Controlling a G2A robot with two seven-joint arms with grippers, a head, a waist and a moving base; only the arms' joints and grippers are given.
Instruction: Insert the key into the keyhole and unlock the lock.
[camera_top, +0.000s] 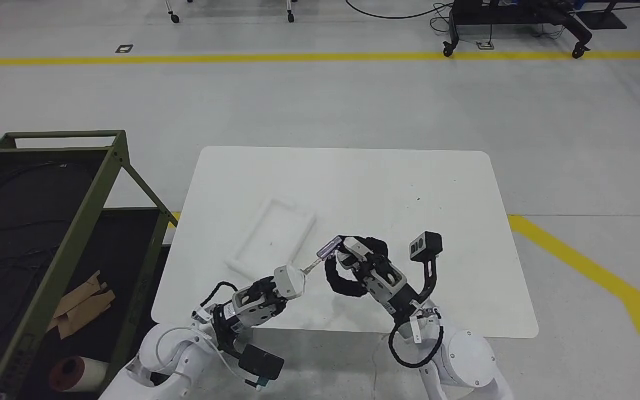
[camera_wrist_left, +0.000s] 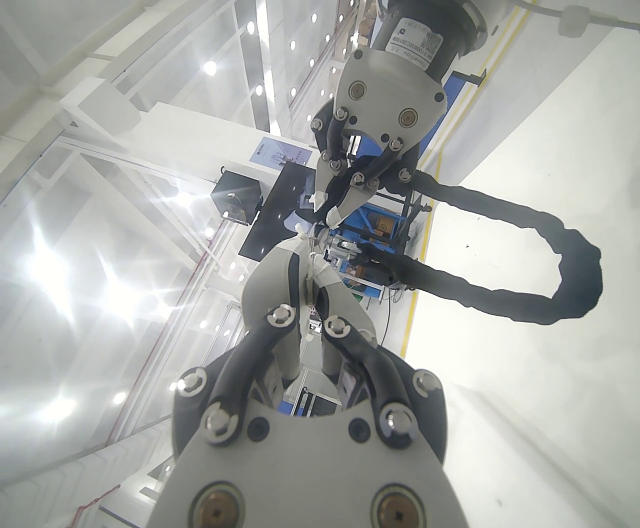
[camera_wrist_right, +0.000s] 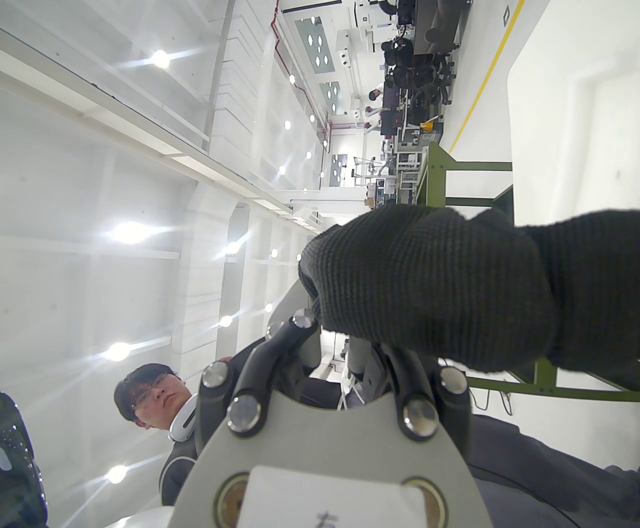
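Observation:
The lock is a black sleeved cable loop (camera_wrist_left: 565, 280) with a small metal head (camera_wrist_left: 341, 248). My right gripper (camera_wrist_left: 327, 210) is shut on the lock near that head and holds it above the front of the white table (camera_top: 400, 190). Facing it, my left gripper (camera_wrist_left: 306, 245) is shut on the thin key (camera_wrist_left: 313, 260), whose tip points at the lock head. From above, the left gripper (camera_top: 286, 282) and the key (camera_top: 312, 263) sit just left of the right gripper (camera_top: 338, 258) and the cable (camera_top: 345, 285). The cable sleeve (camera_wrist_right: 435, 285) hides the right fingertips in the right wrist view.
A shallow white tray (camera_top: 272, 237) lies on the table just beyond the left gripper. A green metal cart (camera_top: 60, 200) stands off the table's left side. The table's far and right parts are bare.

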